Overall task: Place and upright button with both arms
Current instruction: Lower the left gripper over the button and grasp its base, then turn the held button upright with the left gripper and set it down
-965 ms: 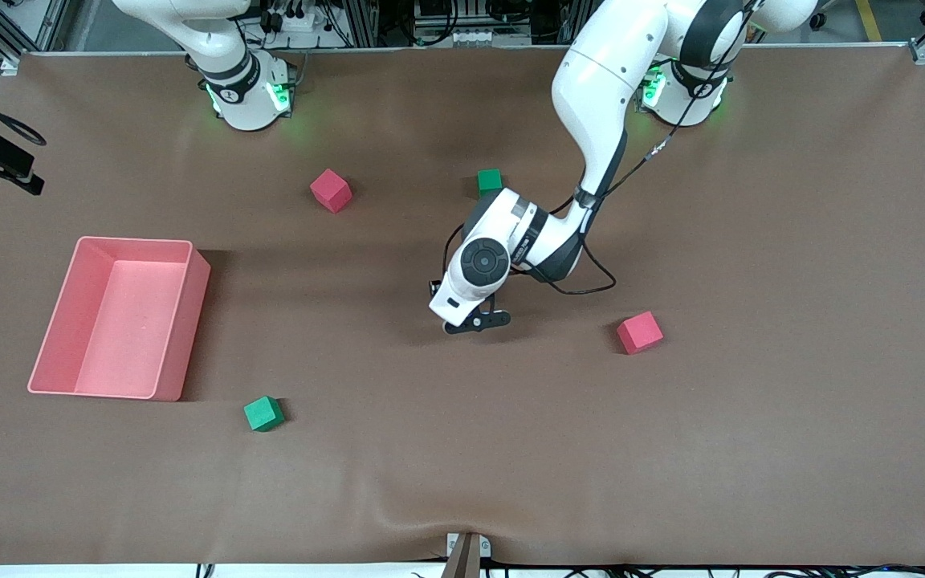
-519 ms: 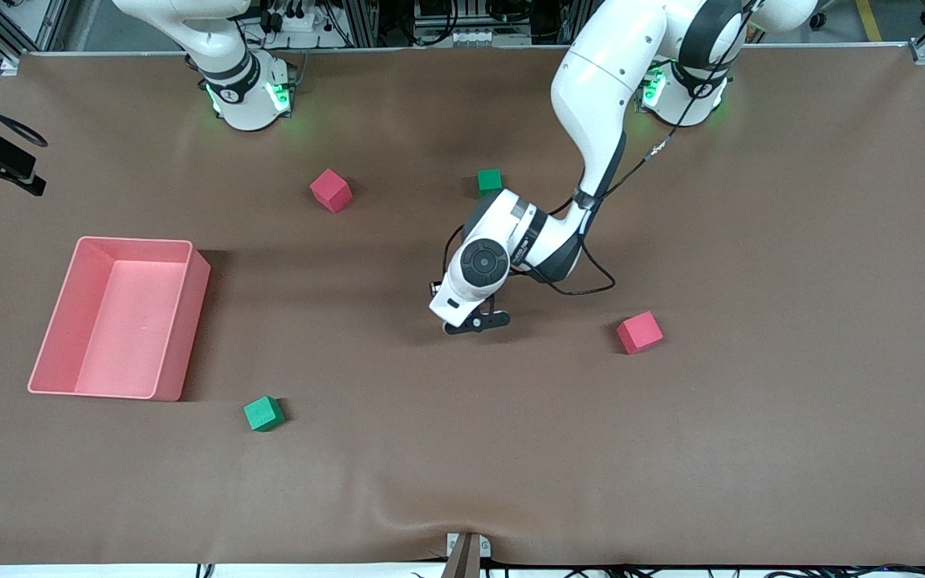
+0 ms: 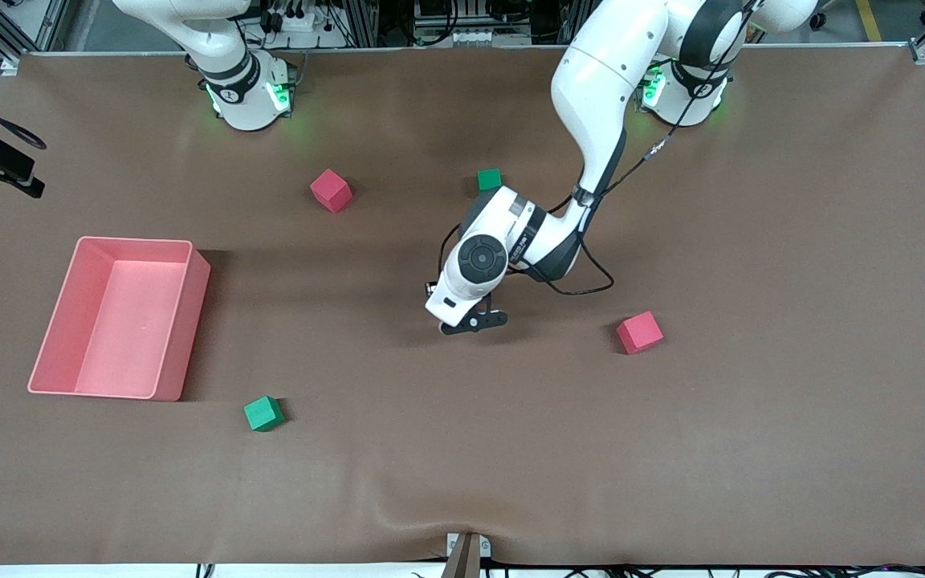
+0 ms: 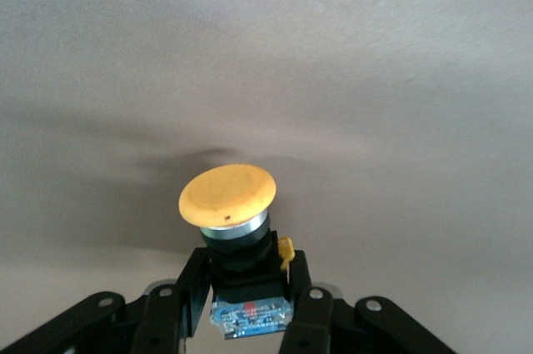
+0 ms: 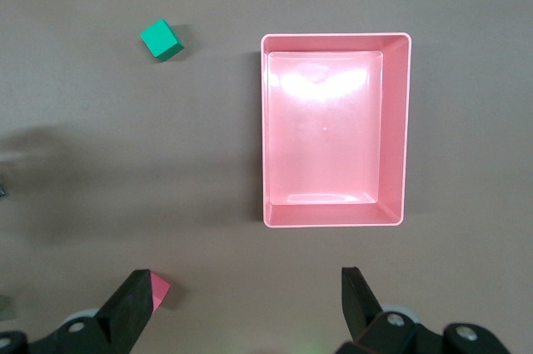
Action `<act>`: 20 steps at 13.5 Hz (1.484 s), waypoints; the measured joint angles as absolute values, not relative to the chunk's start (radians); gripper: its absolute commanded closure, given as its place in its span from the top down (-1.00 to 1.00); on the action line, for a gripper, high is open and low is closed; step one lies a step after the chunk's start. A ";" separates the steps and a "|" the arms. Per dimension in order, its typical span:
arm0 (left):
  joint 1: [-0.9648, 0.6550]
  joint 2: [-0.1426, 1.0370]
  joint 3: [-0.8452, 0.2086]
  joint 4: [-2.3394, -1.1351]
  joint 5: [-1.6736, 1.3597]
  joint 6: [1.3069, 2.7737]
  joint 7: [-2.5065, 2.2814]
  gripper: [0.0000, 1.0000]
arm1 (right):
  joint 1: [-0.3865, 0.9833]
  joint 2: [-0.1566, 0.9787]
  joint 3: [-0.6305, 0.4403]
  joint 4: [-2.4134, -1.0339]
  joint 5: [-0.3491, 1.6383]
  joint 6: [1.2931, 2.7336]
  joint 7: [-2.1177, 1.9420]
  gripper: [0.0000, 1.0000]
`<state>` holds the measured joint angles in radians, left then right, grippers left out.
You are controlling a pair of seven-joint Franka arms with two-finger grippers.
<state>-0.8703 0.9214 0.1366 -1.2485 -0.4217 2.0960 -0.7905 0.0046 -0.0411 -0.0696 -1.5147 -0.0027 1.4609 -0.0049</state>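
The button [image 4: 227,196] has a round orange cap on a black body with a blue base. My left gripper [image 4: 248,287] is shut on the black body, one finger [image 4: 190,287] on each side, low over the brown cloth. In the front view the left gripper [image 3: 474,323] is over the middle of the table and the wrist hides the button. My right gripper [image 5: 246,296] is open with nothing between its fingers, high above the table. It shows partly at the far left edge of the front view.
A pink bin [image 3: 177,321] stands toward the right arm's end, also in the right wrist view as the pink bin [image 5: 265,129]. Red cubes [image 3: 331,190] [image 3: 639,332] and green cubes [image 3: 490,179] [image 3: 262,413] lie scattered on the cloth.
The left hand has shifted slightly toward the right arm's end of the table. The cubes and the bin have not moved.
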 measured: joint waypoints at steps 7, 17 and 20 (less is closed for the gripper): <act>-0.963 0.856 0.159 -1.243 0.032 2.093 -1.155 -0.75 | 0.006 -0.039 -0.068 -1.515 -0.003 1.461 -0.005 1.00; -1.076 0.881 0.157 -1.292 0.666 2.093 -1.756 -0.79 | 0.008 -0.036 -0.067 -1.515 -0.003 1.461 -0.005 1.00; -1.109 0.915 0.157 -1.325 0.837 2.093 -1.912 -0.80 | 0.009 -0.035 -0.067 -1.515 -0.003 1.461 -0.005 1.00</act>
